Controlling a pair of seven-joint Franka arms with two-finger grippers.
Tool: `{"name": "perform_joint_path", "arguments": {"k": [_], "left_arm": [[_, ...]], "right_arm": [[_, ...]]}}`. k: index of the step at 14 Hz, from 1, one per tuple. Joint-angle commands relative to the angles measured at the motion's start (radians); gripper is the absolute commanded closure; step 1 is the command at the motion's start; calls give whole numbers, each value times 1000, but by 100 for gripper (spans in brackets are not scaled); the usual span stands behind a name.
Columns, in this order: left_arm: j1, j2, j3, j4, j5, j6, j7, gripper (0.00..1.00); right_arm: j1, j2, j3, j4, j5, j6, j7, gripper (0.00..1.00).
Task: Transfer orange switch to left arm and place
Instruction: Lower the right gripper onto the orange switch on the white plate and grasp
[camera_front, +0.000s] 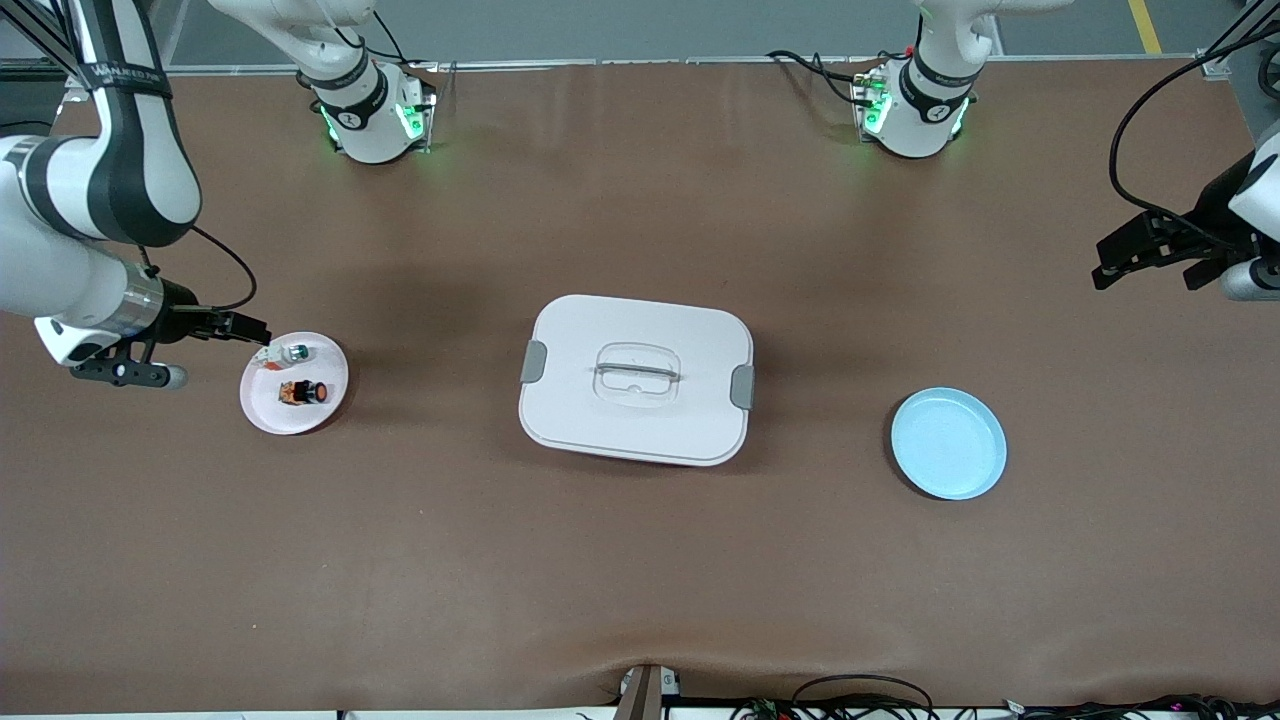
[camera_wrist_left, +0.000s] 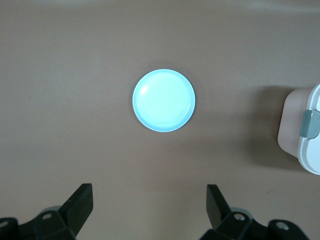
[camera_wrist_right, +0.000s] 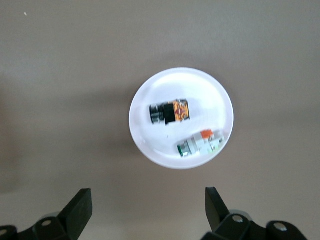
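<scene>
Two end effectors wide open, nothing held.
Your right end effector (camera_front: 255, 330) hangs by pink plate (camera_front: 262, 412) w/ orange switch (camera_front: 304, 392); left end effector (camera_front: 1125, 258) waits; box (camera_front: 636, 379) blocks mid-counter.

The box (camera_front: 636, 380) stands between pink plate (camera_front: 262, 410) and blue plate (camera_front: 948, 443).

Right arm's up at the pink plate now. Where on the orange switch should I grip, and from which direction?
Come straight down from above and close across the black-and-orange body of the orange switch, not end to end. It lies on its side on the pink plate, long axis flat, so a long side faces up. The white-and-green part lies close beside it; keep the open right gripper clear of it.
</scene>
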Motion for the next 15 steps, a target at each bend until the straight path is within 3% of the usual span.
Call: {"name": "perform_joint_path", "arguments": {"k": [1,4,10,15], "left_arm": [[-5,0,3,12,12,-15,20,0],[-4,0,3,12,12,-15,20,0],[-5,0,3,12,12,-15,20,0],[-5,-2,3,12,10,-15,20,0]], "right_arm": [[-31,11,7,-63,1,113,-48,0],[-42,71,7,-145,1,315,-54,0],[-40,208,9,-145,3,448,-56,0],[-34,269,13,-131,4,469,-56,0]]}}
